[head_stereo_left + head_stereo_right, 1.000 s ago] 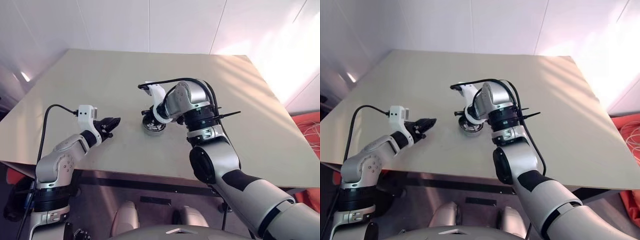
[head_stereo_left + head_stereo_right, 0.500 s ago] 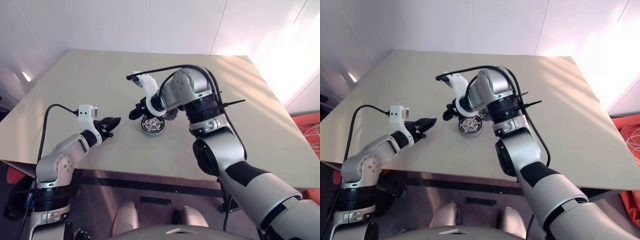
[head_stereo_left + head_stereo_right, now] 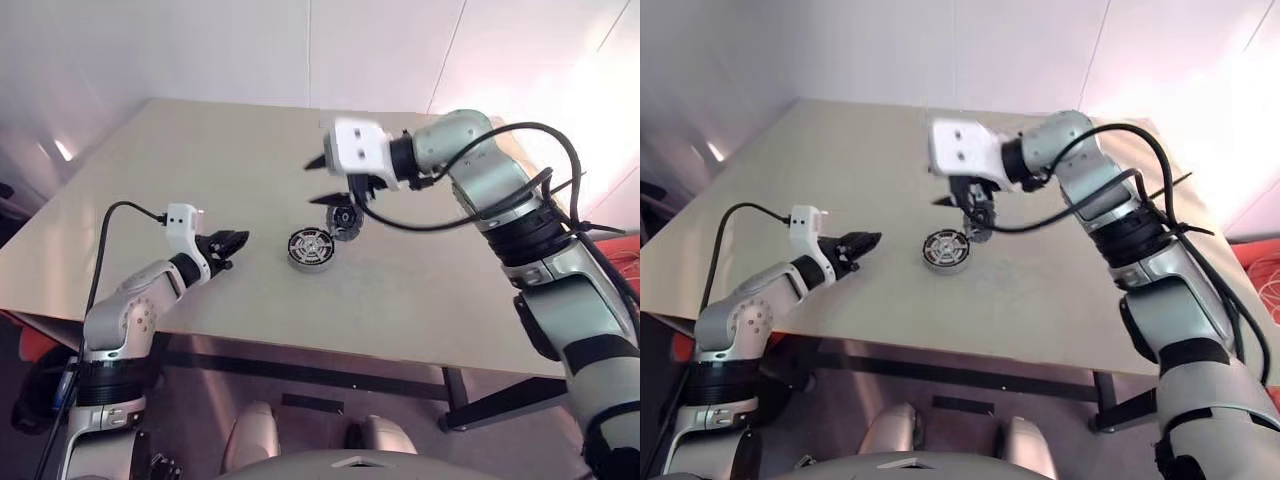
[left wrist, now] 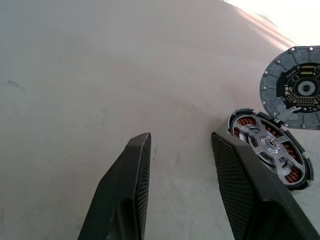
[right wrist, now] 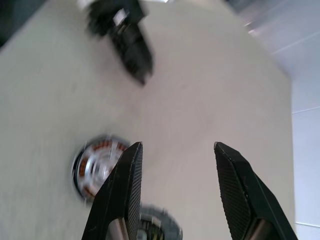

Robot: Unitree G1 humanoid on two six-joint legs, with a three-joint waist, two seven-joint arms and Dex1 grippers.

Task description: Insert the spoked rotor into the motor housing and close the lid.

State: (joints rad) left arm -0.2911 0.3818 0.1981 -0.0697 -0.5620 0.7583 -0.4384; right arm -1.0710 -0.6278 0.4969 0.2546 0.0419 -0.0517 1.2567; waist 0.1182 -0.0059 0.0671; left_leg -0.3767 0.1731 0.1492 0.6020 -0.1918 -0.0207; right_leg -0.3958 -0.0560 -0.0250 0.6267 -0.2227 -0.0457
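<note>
Left eye view, mid-assembly: on the pale desk [image 3: 200, 160] the job looks well under way. The right pincer [image 5: 175, 146] hangs in the air above the two motor parts, jaws apart with nothing between them. The left pincer [image 4: 181, 137] sits low over the desk beside the parts, also spread and empty, its tips pointing toward them.

The motor housing [image 4: 270, 150] lies flat near the middle of the desk, its coppery windings open to view around a pale spoked centre. That pale piece is the spoked rotor, already resting there.

The spoked rotor [image 4: 299, 87] is already in. The lid stands tilted on edge just behind the housing, with its lower rim touching the housing's rim and its grey face toward the left pincer.

Judged from how things lie, the lid has still to be picked up and laid flat on the housing. Closing the lid comes after that.
</note>
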